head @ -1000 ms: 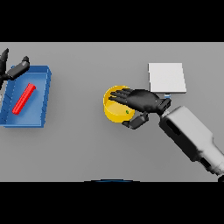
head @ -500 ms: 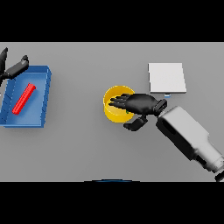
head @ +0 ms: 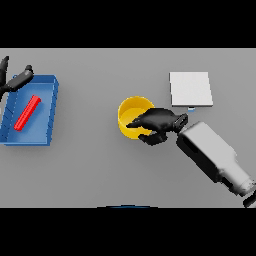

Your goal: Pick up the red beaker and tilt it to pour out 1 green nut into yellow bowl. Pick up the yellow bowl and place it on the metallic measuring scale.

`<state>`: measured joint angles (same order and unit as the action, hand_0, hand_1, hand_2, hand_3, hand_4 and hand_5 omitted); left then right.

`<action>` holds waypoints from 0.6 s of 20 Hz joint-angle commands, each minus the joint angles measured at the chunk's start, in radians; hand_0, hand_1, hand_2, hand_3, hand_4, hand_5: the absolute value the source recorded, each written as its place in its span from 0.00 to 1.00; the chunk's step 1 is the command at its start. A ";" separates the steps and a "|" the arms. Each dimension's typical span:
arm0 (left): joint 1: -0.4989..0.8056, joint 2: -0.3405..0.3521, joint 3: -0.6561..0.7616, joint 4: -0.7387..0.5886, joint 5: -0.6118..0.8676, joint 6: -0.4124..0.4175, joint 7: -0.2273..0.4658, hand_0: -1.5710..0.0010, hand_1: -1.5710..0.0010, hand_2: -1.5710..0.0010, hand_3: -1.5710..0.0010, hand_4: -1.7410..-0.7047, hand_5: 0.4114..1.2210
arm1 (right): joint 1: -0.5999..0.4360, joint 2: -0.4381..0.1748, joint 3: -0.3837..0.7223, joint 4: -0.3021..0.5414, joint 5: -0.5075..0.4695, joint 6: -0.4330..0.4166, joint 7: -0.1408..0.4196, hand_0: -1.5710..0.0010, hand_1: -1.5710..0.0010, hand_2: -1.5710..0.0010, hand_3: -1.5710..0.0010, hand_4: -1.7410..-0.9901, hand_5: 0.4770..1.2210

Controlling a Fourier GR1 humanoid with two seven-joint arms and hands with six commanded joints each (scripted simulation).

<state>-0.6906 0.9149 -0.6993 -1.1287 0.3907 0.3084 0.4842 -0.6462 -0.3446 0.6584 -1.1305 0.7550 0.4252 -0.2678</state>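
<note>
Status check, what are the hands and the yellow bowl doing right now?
Right hand curled on yellow bowl rim. Left hand idle by blue tray. Scale path unobstructed.

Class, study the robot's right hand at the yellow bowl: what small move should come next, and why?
Probably close the right hand on the near-right rim of the yellow bowl and lift. Its fingers already reach over that rim, and the bowl sits on the table, apart from the metallic scale lying beyond it to the right. The grip itself is hard to confirm.
</note>
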 commanded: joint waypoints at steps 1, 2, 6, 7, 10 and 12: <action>-0.001 0.002 0.003 0.002 0.001 0.001 0.001 1.00 1.00 1.00 1.00 0.91 0.40 | 0.007 -0.011 0.003 -0.015 0.003 0.003 -0.002 0.60 0.68 0.69 0.59 0.36 0.76; -0.007 -0.002 -0.002 -0.001 -0.003 0.001 0.004 1.00 1.00 1.00 1.00 0.92 0.40 | -0.002 0.001 0.005 -0.009 0.008 0.003 0.016 0.50 0.59 0.62 0.47 0.36 0.81; -0.007 -0.010 0.003 0.015 0.001 -0.003 -0.010 1.00 1.00 1.00 1.00 0.91 0.40 | -0.008 -0.003 0.003 -0.018 -0.020 0.040 0.031 0.21 0.25 0.26 0.33 0.16 0.92; 0.001 -0.006 0.001 0.002 0.000 0.004 -0.013 1.00 1.00 1.00 1.00 0.91 0.40 | -0.006 -0.010 0.008 -0.022 -0.018 0.032 0.021 0.16 0.20 0.20 0.31 0.13 0.94; 0.005 -0.003 0.001 -0.005 0.001 0.004 -0.015 1.00 1.00 1.00 1.00 0.92 0.39 | -0.001 -0.014 0.010 -0.045 -0.018 0.030 0.043 0.08 0.10 0.10 0.27 0.08 0.97; 0.016 0.000 -0.003 -0.004 -0.006 0.012 -0.016 1.00 1.00 1.00 1.00 0.92 0.39 | -0.007 -0.035 -0.006 -0.066 -0.029 0.044 0.062 0.05 0.07 0.07 0.20 0.06 0.98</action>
<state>-0.6743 0.9153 -0.7028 -1.1321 0.3853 0.3205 0.4687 -0.6535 -0.3803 0.6522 -1.1961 0.7251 0.4688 -0.2046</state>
